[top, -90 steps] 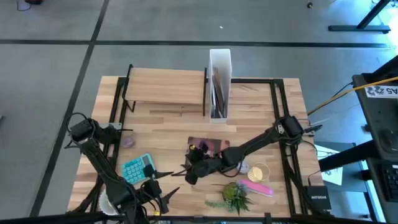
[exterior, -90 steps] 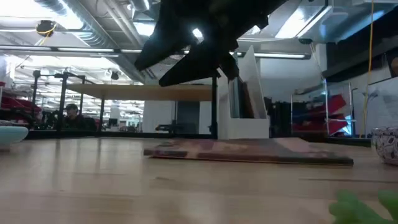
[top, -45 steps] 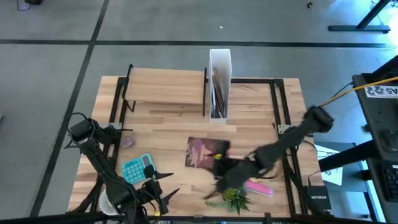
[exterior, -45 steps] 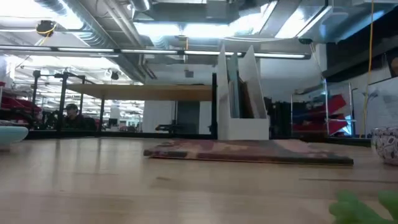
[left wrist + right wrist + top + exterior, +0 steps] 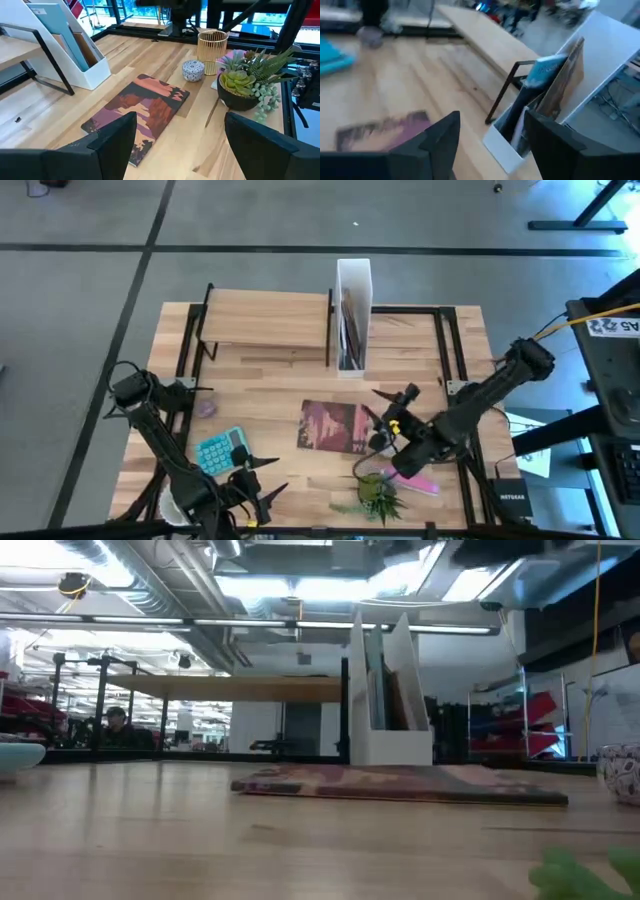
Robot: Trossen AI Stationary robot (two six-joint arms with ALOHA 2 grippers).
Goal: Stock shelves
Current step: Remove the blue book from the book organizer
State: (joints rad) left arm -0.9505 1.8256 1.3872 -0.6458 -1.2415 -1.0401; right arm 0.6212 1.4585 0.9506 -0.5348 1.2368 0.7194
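Note:
The shelves stand at the table's far left on thin black posts, their board bare. A dark red book lies flat on the table's middle, also seen as a book in the left wrist view. My right gripper hovers open above the book's right edge, pointing toward the white file box, and touches nothing. My left gripper waits open at the near edge, left of the book.
A white file box with folders stands right of the shelves. A potted plant, a pink object, a gold wire cup and a small jar sit near right. A teal calculator lies near left.
My right gripper has left the book's near left corner, swung toward the table's right and near edge, then risen and turned toward the far edge; it is now above the book's right edge. It has gone out of the low view. The book has stayed flat.

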